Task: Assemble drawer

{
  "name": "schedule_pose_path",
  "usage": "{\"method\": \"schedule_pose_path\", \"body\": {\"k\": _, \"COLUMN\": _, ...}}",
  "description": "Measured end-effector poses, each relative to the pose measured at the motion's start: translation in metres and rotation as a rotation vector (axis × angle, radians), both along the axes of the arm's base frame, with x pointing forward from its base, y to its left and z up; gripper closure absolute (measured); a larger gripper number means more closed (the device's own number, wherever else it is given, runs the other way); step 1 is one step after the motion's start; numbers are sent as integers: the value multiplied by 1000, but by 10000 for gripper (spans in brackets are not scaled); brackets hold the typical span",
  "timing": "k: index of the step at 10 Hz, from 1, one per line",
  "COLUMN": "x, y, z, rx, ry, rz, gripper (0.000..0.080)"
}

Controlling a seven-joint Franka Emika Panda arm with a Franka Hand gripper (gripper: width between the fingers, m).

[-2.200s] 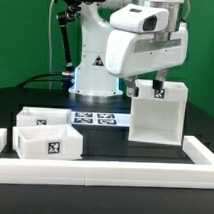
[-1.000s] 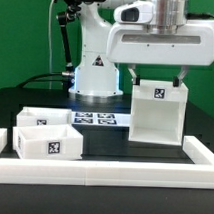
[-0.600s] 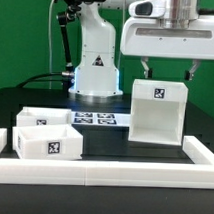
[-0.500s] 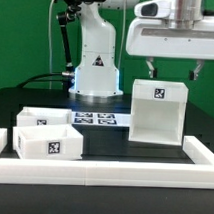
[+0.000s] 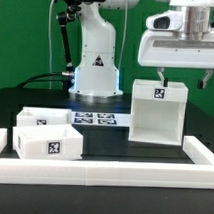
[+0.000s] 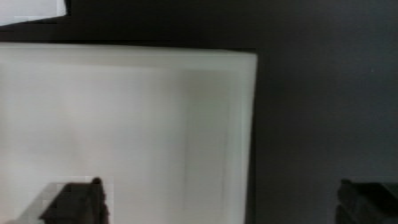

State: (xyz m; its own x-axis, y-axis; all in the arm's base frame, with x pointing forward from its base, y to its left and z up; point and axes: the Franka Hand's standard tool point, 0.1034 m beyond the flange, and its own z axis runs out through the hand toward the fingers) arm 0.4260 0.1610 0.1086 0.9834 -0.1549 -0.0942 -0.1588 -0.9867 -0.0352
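Housing point(image 5: 157, 115) stands upright on the black surface point(image 5: 114, 145) at the exterior view's right, just beside the marker board point(image 5: 95, 119), one tag near its top edge facing us. Hand point(image 5: 182, 78) hangs above it, shifted a bit toward the exterior view's right, fingers spread wide and nothing between them. In the wrist view we see both dark fingertips point(image 6: 75, 200) far apart, with the housing's white top below and no contact. Both trays sit well apart from the housing at the exterior view's left: front tray point(image 5: 49, 143) shows its tag to us, and back tray point(image 5: 37, 117) is close behind it. We cannot tell whether they touch. Neither tray is in the housing yet. We judge the housing is parked upright so the trays can slide in. The hand is empty and still close over the housing's top, but free to go for a tray next. Low white rail point(image 5: 103, 175) borders the near edge.
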Motion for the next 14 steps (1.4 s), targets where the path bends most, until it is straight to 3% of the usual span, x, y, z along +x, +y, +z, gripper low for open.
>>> {"method": "schedule_pose_path", "body": {"k": 5, "x": -2, "y": 0, "z": -9, "rx": 2, "ry": 10, "rz": 6, "gripper": 177}}
{"method": "schedule_pose_path", "body": {"k": 6, "x": -2, "y": 0, "z": -9, "rx": 2, "ry": 10, "rz": 6, "gripper": 359}}
{"method": "schedule_pose_path", "body": {"k": 7, "x": -2, "y": 0, "z": -9, "rx": 2, "ry": 10, "rz": 6, "gripper": 359}}
{"method": "schedule_pose_path", "body": {"k": 9, "x": -3, "y": 0, "z": -9, "rx": 2, "ry": 10, "rz": 6, "gripper": 713}}
{"method": "schedule_pose_path", "body": {"k": 10, "x": -2, "y": 0, "z": -9, "rx": 2, "ry": 10, "rz": 6, "gripper": 763}}
{"method": "schedule_pose_path", "body": {"k": 14, "x": -2, "y": 0, "z": -9, "rx": 2, "ry": 10, "rz": 6, "gripper": 763}}
